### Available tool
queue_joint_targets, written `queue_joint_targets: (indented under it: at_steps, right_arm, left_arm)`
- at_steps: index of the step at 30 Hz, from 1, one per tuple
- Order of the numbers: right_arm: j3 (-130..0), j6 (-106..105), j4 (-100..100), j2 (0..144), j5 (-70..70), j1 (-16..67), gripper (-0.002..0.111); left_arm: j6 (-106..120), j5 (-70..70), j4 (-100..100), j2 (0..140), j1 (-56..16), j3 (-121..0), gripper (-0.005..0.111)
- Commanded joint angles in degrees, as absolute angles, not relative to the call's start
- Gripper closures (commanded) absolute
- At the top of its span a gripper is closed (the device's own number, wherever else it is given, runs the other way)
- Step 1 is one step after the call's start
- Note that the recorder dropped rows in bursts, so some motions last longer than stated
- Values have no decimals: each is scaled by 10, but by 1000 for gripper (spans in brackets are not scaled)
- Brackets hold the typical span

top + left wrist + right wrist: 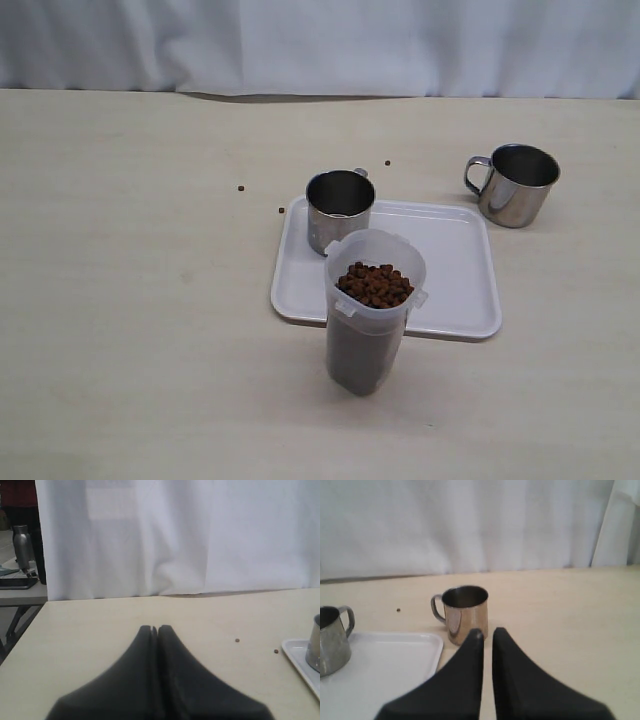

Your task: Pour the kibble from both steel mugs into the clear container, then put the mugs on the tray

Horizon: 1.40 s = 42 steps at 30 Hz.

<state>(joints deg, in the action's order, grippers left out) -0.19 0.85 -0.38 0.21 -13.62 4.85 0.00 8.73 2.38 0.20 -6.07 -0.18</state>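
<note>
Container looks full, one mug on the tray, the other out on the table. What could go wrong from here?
1. The off-tray mug stands right of the tray, and the right gripper faces it with fingers shut; advancing unopened could knock it over.
2. The clear container, with kibble to below its rim, stands just before the tray; a passing arm could tip it.

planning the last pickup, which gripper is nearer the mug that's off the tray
Right. The right gripper has the mug off the tray just ahead of its tips. The left gripper faces bare table, with only the tray and the other mug in view.
</note>
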Motion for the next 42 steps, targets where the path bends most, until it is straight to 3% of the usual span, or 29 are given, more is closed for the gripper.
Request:
queue_joint_targets:
  at_steps: [1,11,20,23,26,31,36,42]
  right_arm:
    - [0,0,-9,0,-25,48,103]
    - [0,5,-7,0,50,48,103]
    - [0,-19,17,27,360,48,103]
    - [0,-61,17,172,470,48,103]
    - [-22,-38,15,471,569,48,103]
    - [-181,14,-69,927,584,48,103]
    - [-243,0,-54,1089,611,48,103]
    - [-248,0,-73,1095,626,48,103]
  left_arm:
    - [0,78,24,0,-60,0,107]
    - [0,80,24,0,-60,0,107]
    - [0,80,24,0,-60,0,107]
    - [0,80,24,0,-60,0,107]
    - [0,80,24,0,-60,0,107]
    - [0,80,24,0,-60,0,107]
    - [0,78,24,0,-60,0,107]
    - [0,78,24,0,-60,0,107]
